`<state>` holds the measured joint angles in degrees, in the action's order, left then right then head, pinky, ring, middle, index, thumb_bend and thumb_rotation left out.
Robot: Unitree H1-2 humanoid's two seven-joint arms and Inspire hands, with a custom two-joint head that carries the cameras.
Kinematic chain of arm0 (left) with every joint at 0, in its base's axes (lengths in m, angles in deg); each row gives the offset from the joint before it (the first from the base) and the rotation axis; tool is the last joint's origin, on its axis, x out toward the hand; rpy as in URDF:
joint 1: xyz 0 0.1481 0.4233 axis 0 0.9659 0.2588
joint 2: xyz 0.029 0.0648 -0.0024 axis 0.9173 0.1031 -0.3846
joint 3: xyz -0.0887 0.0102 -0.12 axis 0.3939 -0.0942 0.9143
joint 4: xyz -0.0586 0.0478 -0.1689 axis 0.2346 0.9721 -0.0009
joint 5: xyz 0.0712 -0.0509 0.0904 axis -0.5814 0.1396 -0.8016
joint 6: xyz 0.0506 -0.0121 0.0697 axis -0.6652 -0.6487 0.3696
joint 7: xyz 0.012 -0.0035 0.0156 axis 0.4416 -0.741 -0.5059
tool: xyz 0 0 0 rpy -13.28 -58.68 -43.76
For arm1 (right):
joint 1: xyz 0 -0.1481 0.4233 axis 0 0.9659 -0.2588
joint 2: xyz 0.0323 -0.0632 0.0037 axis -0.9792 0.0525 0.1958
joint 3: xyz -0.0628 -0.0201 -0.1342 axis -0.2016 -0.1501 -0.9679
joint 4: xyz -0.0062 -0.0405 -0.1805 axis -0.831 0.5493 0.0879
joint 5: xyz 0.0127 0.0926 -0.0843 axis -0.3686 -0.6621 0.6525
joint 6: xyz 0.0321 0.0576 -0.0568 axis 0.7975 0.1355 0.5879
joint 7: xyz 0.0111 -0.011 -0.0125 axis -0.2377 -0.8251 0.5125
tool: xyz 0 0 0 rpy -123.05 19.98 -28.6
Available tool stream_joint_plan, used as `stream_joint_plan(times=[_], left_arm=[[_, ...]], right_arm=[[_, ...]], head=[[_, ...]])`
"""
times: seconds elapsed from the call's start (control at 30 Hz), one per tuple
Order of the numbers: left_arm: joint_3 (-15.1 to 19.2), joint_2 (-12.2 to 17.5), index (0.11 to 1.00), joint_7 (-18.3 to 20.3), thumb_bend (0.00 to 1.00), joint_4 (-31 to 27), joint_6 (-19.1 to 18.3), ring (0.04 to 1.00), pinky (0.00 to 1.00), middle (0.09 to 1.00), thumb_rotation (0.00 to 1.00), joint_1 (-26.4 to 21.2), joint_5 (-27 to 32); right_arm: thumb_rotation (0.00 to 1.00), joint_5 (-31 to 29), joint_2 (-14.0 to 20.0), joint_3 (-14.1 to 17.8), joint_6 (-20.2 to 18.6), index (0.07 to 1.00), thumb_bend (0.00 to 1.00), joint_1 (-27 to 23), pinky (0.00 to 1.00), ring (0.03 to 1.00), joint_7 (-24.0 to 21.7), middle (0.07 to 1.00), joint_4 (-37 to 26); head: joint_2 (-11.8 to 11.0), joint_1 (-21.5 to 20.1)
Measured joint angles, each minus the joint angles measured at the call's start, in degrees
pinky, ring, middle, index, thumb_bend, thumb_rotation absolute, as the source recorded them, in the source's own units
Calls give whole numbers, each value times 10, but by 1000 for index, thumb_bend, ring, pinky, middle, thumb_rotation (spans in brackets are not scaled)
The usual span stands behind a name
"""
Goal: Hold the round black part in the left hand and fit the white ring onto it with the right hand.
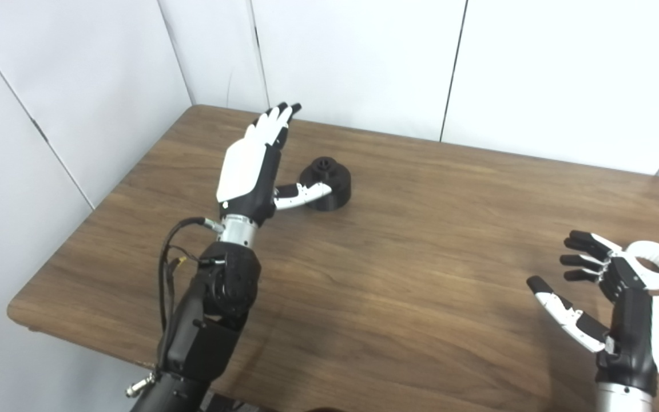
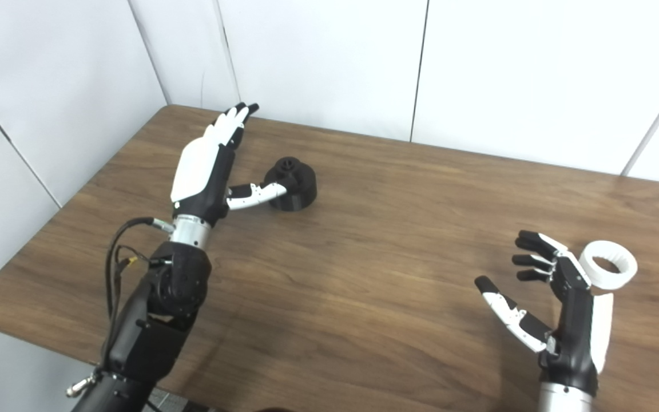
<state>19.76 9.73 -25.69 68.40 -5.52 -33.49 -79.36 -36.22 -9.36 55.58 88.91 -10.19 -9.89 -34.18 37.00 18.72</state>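
The step in hand reads as the first grasps, with neither part yet held; to do it well the left hand [image 1: 249, 166] should settle around the round black part [image 1: 329, 182] before it curls, with its fingers behind the part and its thumb [image 1: 302, 193] in front, so that the raised hub on top stays clear for the ring; a grip taken low on the wide skirt of the part would probably leave that hub free and facing up; the right hand [image 2: 564, 303] likely needs to shift further right, away from the black part, before closing, since the white ring [image 2: 611, 264] lies on the desk [image 1: 421, 274] just behind its fingers and not between fingers and thumb; pinching the ring by its rim, not through its hole, should keep the bore open for fitting. Taking the black part as the landmark: it sits on the desk towards the far left, and the left hand stands just to its left, spread wide and held upright with the fingers pointing away towards the wall and the thumb reaching out sideways to the part's near side, close to touching it, though contact cannot be told; the right hand is well to the right of the part and nearer the front edge, also open, palm turned left, fingers loosely curled and thumb apart, holding nothing.
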Motion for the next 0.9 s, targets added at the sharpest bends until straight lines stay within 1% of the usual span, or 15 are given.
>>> stream_joint_plan(times=[0.1, 0.13, 0.23, 0.37, 0.47, 0.53, 0.67, 0.73, 0.9], left_arm=[[-2, 18, 974, 7, 975, 9, -17, 1000, 1000, 1000, 549, -10, -25], [-2, 23, 983, 9, 993, 14, -24, 1000, 1000, 1000, 580, -15, -32], [-5, 43, 973, 28, 1000, 26, -44, 1000, 1000, 1000, 590, -28, -44], [-17, 69, 937, 54, 1000, 46, -59, 1000, 1000, 1000, 617, -43, -62], [-26, 82, 917, 71, 1000, 64, -66, 1000, 1000, 1000, 619, -52, -65], [-32, 88, 899, 76, 1000, 70, -68, 1000, 1000, 1000, 614, -53, -65], [-43, 91, 861, 81, 1000, 89, -69, 1000, 1000, 1000, 632, -58, -66], [-49, 93, 856, 88, 1000, 103, -70, 1000, 1000, 1000, 643, -62, -67], [-64, 98, 864, 97, 1000, 116, -75, 1000, 1000, 1000, 701, -72, -76]], right_arm=[[190, 0, 0, 0, 1, 696, 720, 0, 509, 607, 0, 686, 0], [192, 0, 0, 0, 2, 696, 721, 0, 509, 606, 0, 686, 0], [188, 0, 0, 1, 3, 696, 721, -1, 507, 605, 0, 686, 1], [193, 0, 0, 1, 3, 699, 721, -1, 510, 606, 0, 688, 2], [189, 0, 0, 1, 3, 698, 721, -2, 508, 604, 0, 686, 2], [190, 0, 0, 1, 3, 700, 720, -2, 510, 608, 0, 688, 2], [189, 1, 0, 1, 3, 703, 717, -2, 508, 613, 0, 693, 3], [188, 1, 0, 1, 3, 704, 715, -2, 507, 612, 0, 694, 3], [198, 1, 0, 1, 3, 698, 725, -3, 516, 614, 0, 689, 3]], head=[[-1, 1], [0, 0], [-1, -1], [0, 0], [1, 1], [1, 0], [2, -2], [2, -3], [4, -5]])
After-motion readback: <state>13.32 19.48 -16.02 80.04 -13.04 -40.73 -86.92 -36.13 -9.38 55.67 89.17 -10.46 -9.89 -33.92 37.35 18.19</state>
